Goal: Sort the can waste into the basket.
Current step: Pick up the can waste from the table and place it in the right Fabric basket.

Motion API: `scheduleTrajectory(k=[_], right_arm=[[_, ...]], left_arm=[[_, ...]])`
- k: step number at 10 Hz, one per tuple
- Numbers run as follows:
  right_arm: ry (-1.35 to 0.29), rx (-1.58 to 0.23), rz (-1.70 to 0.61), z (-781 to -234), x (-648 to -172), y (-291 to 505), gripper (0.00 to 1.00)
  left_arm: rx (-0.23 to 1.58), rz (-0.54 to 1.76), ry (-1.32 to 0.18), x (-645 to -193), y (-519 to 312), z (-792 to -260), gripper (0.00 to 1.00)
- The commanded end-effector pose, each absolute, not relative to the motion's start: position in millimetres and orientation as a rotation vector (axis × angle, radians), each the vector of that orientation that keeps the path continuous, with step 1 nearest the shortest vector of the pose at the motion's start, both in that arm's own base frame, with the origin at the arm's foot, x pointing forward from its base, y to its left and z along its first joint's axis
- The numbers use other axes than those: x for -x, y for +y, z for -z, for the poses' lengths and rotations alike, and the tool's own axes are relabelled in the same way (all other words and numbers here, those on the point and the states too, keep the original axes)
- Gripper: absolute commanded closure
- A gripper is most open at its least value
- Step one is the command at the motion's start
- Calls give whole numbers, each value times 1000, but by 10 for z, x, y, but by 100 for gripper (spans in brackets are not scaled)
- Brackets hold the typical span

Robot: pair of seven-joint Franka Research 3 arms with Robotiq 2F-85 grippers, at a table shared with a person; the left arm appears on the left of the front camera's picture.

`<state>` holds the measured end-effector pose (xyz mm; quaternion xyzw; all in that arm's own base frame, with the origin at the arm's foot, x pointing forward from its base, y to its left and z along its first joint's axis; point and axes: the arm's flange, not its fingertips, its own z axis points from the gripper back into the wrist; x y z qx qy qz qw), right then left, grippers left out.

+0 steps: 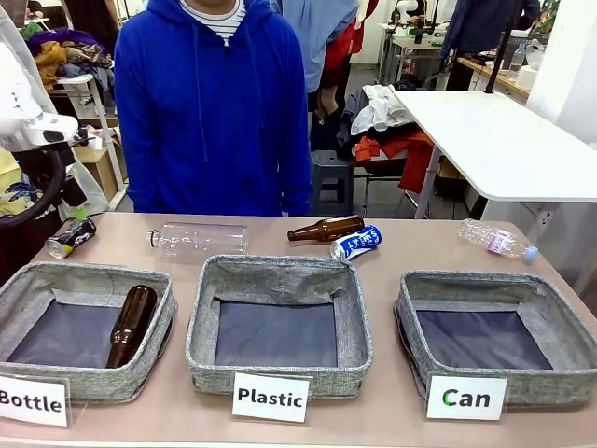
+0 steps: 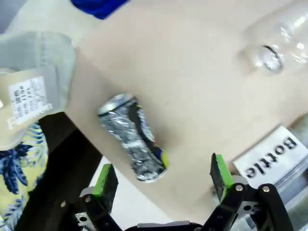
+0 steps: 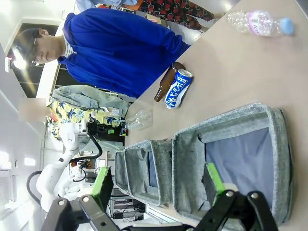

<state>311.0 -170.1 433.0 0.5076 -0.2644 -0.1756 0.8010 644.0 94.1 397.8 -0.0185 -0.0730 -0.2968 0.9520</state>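
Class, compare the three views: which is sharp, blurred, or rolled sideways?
Front view: sharp, evenly lit, the cards readable. Left wrist view: blurred over the black and silver can and the clear plastic bottle. Right wrist view: sharp but rolled sideways, blue can crisp.

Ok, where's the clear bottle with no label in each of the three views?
Front view: the clear bottle lies on its side left of centre, just below the person.
Left wrist view: top right corner, blurred, mouth toward the picture's middle.
Right wrist view: small, left of centre.
Shared landmark: the person's blue top.
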Motion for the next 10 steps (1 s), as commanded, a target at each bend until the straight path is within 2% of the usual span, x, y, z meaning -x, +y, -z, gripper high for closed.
scheduleTrajectory(k=[1, 5, 10], right_arm=[[-603, -1106, 358, -4324, -3150, -1709, 0], [-603, -1106, 358, -4324, -3150, -1709, 0], [-603, -1106, 358, -4324, -3150, -1709, 0]], left_arm=[[-34, 599, -202, -6611, 1099, -3793, 0], [57, 587, -124, -6666, 1248, -3454, 0], [70, 592, -88, -6775, 1200, -3241, 0]])
